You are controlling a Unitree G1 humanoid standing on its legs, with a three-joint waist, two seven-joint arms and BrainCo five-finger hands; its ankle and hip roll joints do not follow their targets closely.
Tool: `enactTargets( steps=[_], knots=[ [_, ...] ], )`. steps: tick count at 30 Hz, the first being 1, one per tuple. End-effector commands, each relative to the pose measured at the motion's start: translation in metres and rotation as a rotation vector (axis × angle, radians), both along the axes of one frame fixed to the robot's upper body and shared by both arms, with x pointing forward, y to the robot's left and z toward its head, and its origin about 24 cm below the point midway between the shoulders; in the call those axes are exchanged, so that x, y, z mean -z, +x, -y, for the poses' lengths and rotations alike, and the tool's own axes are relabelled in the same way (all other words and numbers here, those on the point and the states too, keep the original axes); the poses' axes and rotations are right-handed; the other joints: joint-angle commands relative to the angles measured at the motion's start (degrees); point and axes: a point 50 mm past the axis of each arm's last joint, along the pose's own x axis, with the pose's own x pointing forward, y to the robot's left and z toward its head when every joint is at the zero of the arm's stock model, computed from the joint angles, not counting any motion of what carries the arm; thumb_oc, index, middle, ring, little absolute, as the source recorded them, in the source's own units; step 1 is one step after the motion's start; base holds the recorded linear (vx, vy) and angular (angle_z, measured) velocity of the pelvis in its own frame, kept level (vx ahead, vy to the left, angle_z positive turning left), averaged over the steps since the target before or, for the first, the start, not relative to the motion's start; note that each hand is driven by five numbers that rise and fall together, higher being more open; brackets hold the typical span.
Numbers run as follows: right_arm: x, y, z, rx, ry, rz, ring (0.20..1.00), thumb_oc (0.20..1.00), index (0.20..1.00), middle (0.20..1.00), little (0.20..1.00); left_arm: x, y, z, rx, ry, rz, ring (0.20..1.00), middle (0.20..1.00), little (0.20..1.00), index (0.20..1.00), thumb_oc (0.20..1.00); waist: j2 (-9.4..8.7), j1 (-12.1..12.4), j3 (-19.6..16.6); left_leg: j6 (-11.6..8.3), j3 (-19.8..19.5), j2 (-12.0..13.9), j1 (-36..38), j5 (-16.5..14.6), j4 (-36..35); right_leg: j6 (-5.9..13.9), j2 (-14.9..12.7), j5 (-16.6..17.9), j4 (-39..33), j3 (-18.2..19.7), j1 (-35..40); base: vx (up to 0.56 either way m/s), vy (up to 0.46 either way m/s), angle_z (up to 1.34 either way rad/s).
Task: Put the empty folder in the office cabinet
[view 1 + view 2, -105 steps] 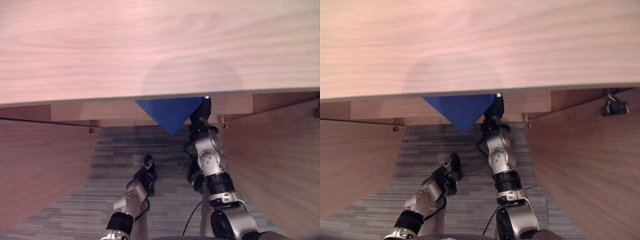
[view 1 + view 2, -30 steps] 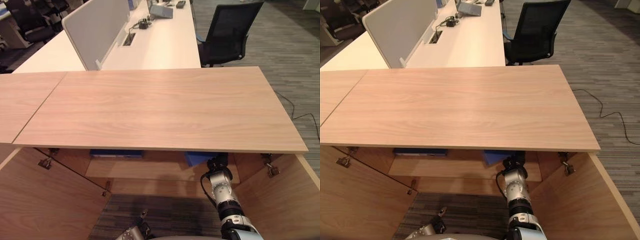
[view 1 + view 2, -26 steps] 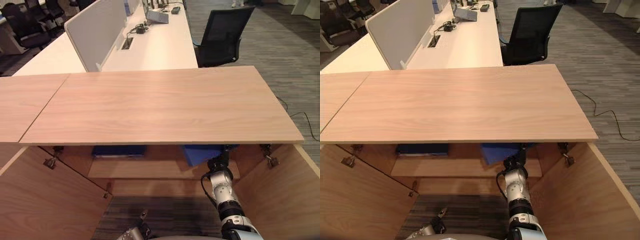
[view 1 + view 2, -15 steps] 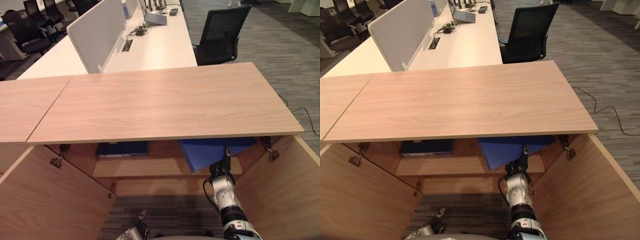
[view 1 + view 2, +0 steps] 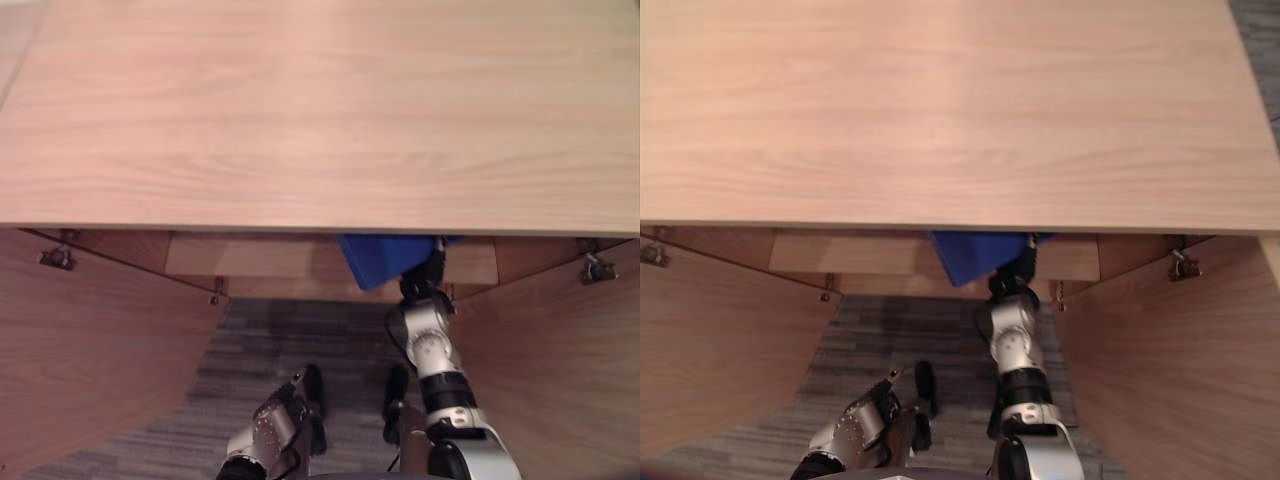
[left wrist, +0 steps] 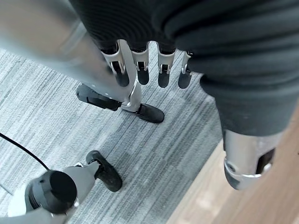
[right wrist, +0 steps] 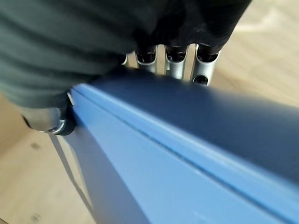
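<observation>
The blue folder (image 5: 385, 258) pokes out from under the wooden cabinet top (image 5: 320, 110), over the inner shelf (image 5: 250, 258). My right hand (image 5: 431, 272) reaches up into the cabinet beside it. In the right wrist view its fingers (image 7: 175, 65) curl over the folder's spine (image 7: 187, 154) and the thumb (image 7: 51, 123) presses its side, so the hand is shut on the folder. My left hand (image 5: 280, 425) hangs low over the carpet, and its fingers (image 6: 140, 65) are straight and hold nothing.
Both cabinet doors stand open: the left door (image 5: 90, 350) and the right door (image 5: 560, 370) flank my arms. Metal hinges (image 5: 595, 268) sit at the top corners. Grey carpet (image 5: 290, 340) lies between the doors.
The camera has tipped down from the office view to the cabinet front. The folder stays in my right hand under the top, with less of it showing now.
</observation>
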Motion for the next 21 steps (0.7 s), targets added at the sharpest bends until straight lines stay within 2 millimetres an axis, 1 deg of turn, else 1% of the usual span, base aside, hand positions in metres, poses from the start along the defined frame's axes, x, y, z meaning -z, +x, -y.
enactTargets(
  steps=[1, 4, 5, 7, 10, 11, 12, 13, 14, 15, 16, 17, 18, 19, 20, 21],
  knots=[
    [-0.038, -0.006, -0.035, 0.033, 0.291, 0.138, 0.200, 0.200, 0.200, 0.200, 0.200, 0.001, -0.008, 0.031, 0.037, -0.062, -0.028, 1.000, 1.000, 1.000, 1.000, 1.000, -2.58, -0.40, -3.22, -0.92, -1.14, 0.23, -2.72, -9.28, 10.22, 3.27, 2.08, -2.05, -0.98, 1.47, 0.94, -0.08, -0.032, 0.04],
    [-0.052, -0.003, -0.039, 0.035, 0.308, 0.174, 0.200, 0.200, 0.200, 0.200, 0.200, -0.006, 0.003, 0.036, 0.036, -0.077, 0.010, 1.000, 1.000, 1.000, 1.000, 1.000, -2.79, -0.29, -4.56, -1.09, -1.13, 0.14, -7.32, -9.10, 12.00, 2.92, 2.33, -2.45, 1.05, 1.14, -3.85, -0.07, -0.028, 0.02],
    [-0.054, -0.003, -0.040, 0.033, 0.312, 0.177, 0.200, 0.200, 0.200, 0.200, 0.200, -0.008, 0.005, 0.038, 0.035, -0.081, 0.019, 1.000, 1.000, 1.000, 1.000, 1.000, -2.97, -0.26, -5.35, -1.11, -1.47, 0.25, -8.80, -9.04, 12.32, 2.85, 2.27, -2.69, 1.67, 1.26, -5.49, -0.05, -0.026, 0.02],
    [-0.056, -0.003, -0.041, 0.037, 0.320, 0.179, 0.200, 0.200, 0.200, 0.200, 0.200, -0.010, 0.007, 0.038, 0.038, -0.080, 0.026, 1.000, 1.000, 1.000, 1.000, 1.000, -3.15, -0.31, -6.83, -1.13, -1.76, 0.19, -11.15, -8.94, 12.70, 2.59, 2.27, -3.06, 2.71, 1.32, -8.05, -0.02, -0.011, 0.00],
    [-0.057, -0.004, -0.042, 0.037, 0.325, 0.184, 0.200, 0.200, 0.200, 0.200, 0.200, -0.010, 0.007, 0.038, 0.040, -0.080, 0.030, 1.000, 1.000, 1.000, 1.000, 1.000, -3.34, -0.34, -7.99, -1.20, -1.90, 0.18, -12.87, -8.92, 13.07, 2.44, 2.17, -3.45, 3.72, 1.50, -10.20, 0.02, -0.009, 0.00],
    [-0.061, -0.004, -0.042, 0.036, 0.327, 0.200, 0.200, 0.200, 0.200, 0.200, 0.200, -0.011, 0.007, 0.038, 0.038, -0.083, 0.034, 1.000, 1.000, 1.000, 1.000, 1.000, -3.53, -0.27, -9.04, -1.26, -1.22, 0.38, -13.70, -10.09, 13.46, 2.51, 1.86, -5.01, 4.93, 0.66, -11.22, 0.00, 0.000, 0.00],
    [-0.064, -0.004, -0.041, 0.038, 0.330, 0.210, 0.200, 0.200, 0.200, 0.200, 0.200, -0.011, 0.007, 0.038, 0.037, -0.085, 0.040, 1.000, 1.000, 1.000, 1.000, 1.000, -3.54, -0.37, -8.90, -1.31, -1.77, 0.11, -15.03, -9.16, 13.84, 2.42, 1.96, -4.31, 5.34, 1.58, -12.55, -0.02, -0.012, 0.06],
    [-0.071, -0.003, -0.042, 0.036, 0.342, 0.234, 0.200, 0.200, 0.200, 0.200, 0.200, -0.013, 0.008, 0.037, 0.042, -0.080, 0.049, 1.000, 1.000, 1.000, 1.000, 1.000, -3.48, -0.27, -8.94, -1.29, -1.76, 0.10, -16.48, -9.29, 14.81, 2.25, 1.73, -4.79, 6.84, 1.82, -14.41, -0.01, 0.001, 0.07],
    [-0.072, -0.003, -0.042, 0.037, 0.343, 0.235, 0.200, 0.200, 0.200, 0.200, 0.200, -0.013, 0.009, 0.037, 0.043, -0.080, 0.050, 1.000, 1.000, 1.000, 1.000, 1.000, -3.56, -0.19, -9.46, -1.27, -1.09, 0.31, -16.33, -10.43, 15.04, 2.29, 1.45, -5.90, 7.40, 1.07, -14.42, 0.05, -0.003, 0.09],
    [-0.078, -0.003, -0.043, 0.033, 0.355, 0.255, 0.200, 0.200, 0.200, 0.200, 0.200, -0.017, 0.013, 0.038, 0.046, -0.083, 0.071, 1.000, 1.000, 1.000, 1.000, 1.000, -3.64, -0.16, -9.50, -1.30, -0.92, 0.52, -17.86, -10.54, 16.11, 2.17, 1.04, -6.27, 8.72, 1.06, -15.88, -0.02, -0.015, 0.07],
    [-0.081, -0.003, -0.042, 0.036, 0.363, 0.265, 0.200, 0.200, 0.200, 0.200, 0.200, -0.017, 0.013, 0.038, 0.049, -0.080, 0.077, 1.000, 1.000, 1.000, 1.000, 1.000, -3.60, -0.18, -9.14, -1.32, -1.51, 0.38, -19.02, -9.62, 16.54, 2.15, 1.10, -5.47, 9.04, 1.86, -17.03, -0.02, -0.014, 0.07],
    [-0.081, -0.003, -0.042, 0.036, 0.363, 0.266, 0.200, 0.200, 0.200, 0.200, 0.200, -0.018, 0.014, 0.038, 0.049, -0.079, 0.078, 1.000, 1.000, 1.000, 1.000, 1.000, -3.67, -0.12, -9.63, -1.29, -0.87, 0.59, -18.78, -10.68, 16.69, 2.19, 0.83, -6.48, 9.46, 1.08, -16.92, -0.03, -0.011, 0.05],
    [-0.086, -0.003, -0.043, 0.042, 0.374, 0.279, 0.200, 0.200, 0.200, 0.200, 0.200, -0.020, 0.016, 0.039, 0.057, -0.079, 0.093, 1.000, 1.000, 1.000, 1.000, 1.000, -3.60, -0.09, -9.51, -1.34, -0.94, 0.55, -19.86, -10.50, 17.26, 2.19, 0.66, -6.62, 10.34, 1.21, -17.97, 0.06, -0.024, 0.04],
    [-0.091, -0.002, -0.041, 0.055, 0.399, 0.293, 0.200, 0.200, 0.200, 0.200, 0.200, -0.024, 0.020, 0.040, 0.064, -0.084, 0.114, 1.000, 1.000, 1.000, 1.000, 1.000, -3.59, -0.06, -9.85, -1.32, -0.90, 0.58, -21.22, -11.06, 18.08, 2.22, 0.29, -7.50, 11.71, 1.28, -19.62, -0.09, -0.031, 0.03],
    [-0.093, -0.002, -0.041, 0.058, 0.412, 0.301, 0.200, 0.200, 0.200, 0.200, 0.200, -0.027, 0.022, 0.041, 0.066, -0.090, 0.127, 1.000, 1.000, 1.000, 1.000, 1.000, -3.54, -0.05, -9.44, -1.32, -1.59, 0.37, -22.22, -9.94, 18.26, 2.14, 0.47, -6.55, 12.00, 2.18, -20.67, 0.01, -0.028, 0.04],
    [-0.093, -0.001, -0.041, 0.058, 0.413, 0.303, 0.200, 0.200, 0.200, 0.200, 0.200, -0.027, 0.023, 0.041, 0.066, -0.089, 0.128, 1.000, 1.000, 1.000, 1.000, 1.000, -3.63, 0.00, -9.89, -1.30, -0.93, 0.57, -21.93, -10.93, 18.33, 2.17, 0.17, -7.52, 12.38, 1.42, -20.51, -0.01, -0.020, 0.06]
  ],
)
